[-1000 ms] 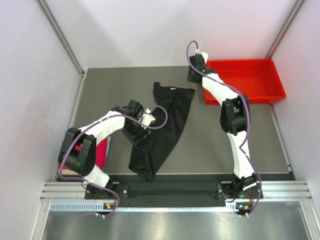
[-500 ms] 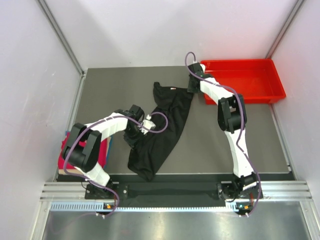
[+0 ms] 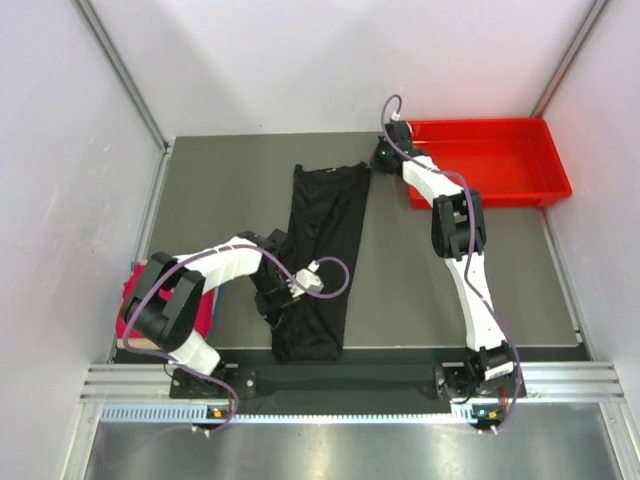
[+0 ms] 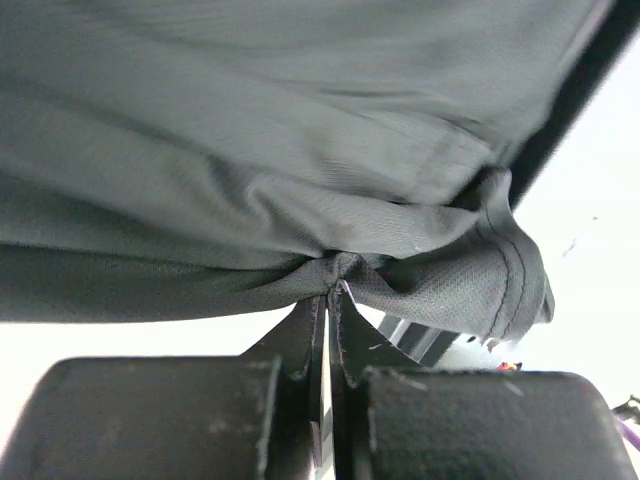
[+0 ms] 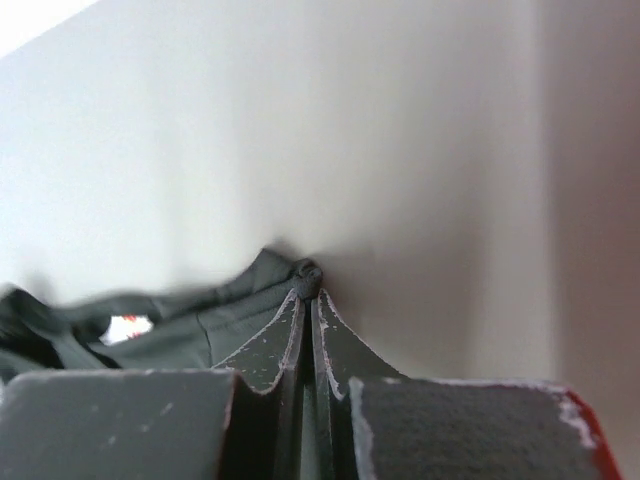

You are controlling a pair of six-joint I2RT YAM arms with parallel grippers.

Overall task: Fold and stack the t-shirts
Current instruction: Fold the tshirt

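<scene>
— Left claw (image 4: 328,292), how did it look?

— Clamped fully shut on a gathered fold of the black t-shirt (image 3: 325,235). Showed the cloth puckered right at the fingertips in the wrist view, with a stitched hem bunched just to the right. Sat over the near left side of the garment, close to the near edge of the worktop (image 3: 220,190).

— And the right claw (image 5: 308,288)?

— Pinched tight as well, on a small nub of the same black cloth. Reached out to the far right corner of the garment, near the far edge of the worktop, just beside the left end of the red tray (image 3: 510,160).

— Lay where, then, and how?

— Ran as a long narrow band down the middle of the worktop, from near the far edge to the near edge. Was held at both ends by the two claws. Could not tell from above whether lifted clear or resting flat.

— Saw anything else?

— Spotted a crimson t-shirt (image 3: 204,312) at the near left corner, partly hidden under the left arm and apart from the black one. Found the red tray tucked into the far right corner.
</scene>
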